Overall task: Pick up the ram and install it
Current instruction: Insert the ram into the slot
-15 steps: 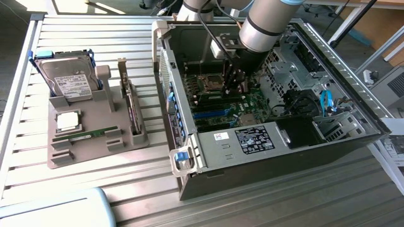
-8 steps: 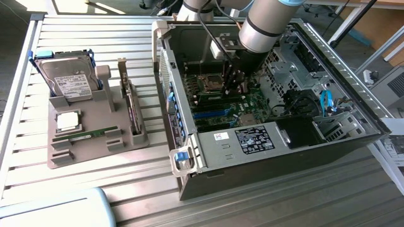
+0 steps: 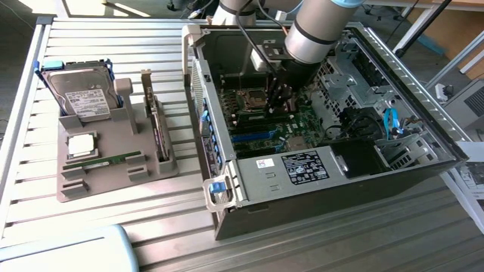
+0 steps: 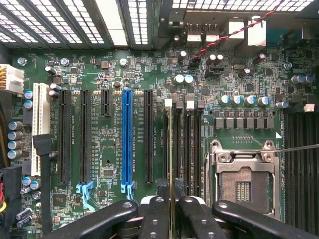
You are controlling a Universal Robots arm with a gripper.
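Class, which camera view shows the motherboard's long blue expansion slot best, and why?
The wrist view: the blue slot shows full length, face-on and unobstructed, between black slots. The exterior view shows it as a short slanted blue strip deep in the case, near the arm.

A slatted metal table [image 3: 90,51] holds a grey holder tray [image 3: 113,181] toward the exterior view's left. In the tray, a hard drive [image 3: 87,99] stands at the far end. A square silver processor chip [image 3: 81,144] lies nearer, and an expansion card [image 3: 157,133] stands on edge along the tray's right side. To the right lies an open computer case [image 3: 302,212]. Its green motherboard [image 4: 109,64] shows a blue slot [image 4: 127,139], a white slot [image 4: 41,122] and an open processor socket [image 4: 242,184].
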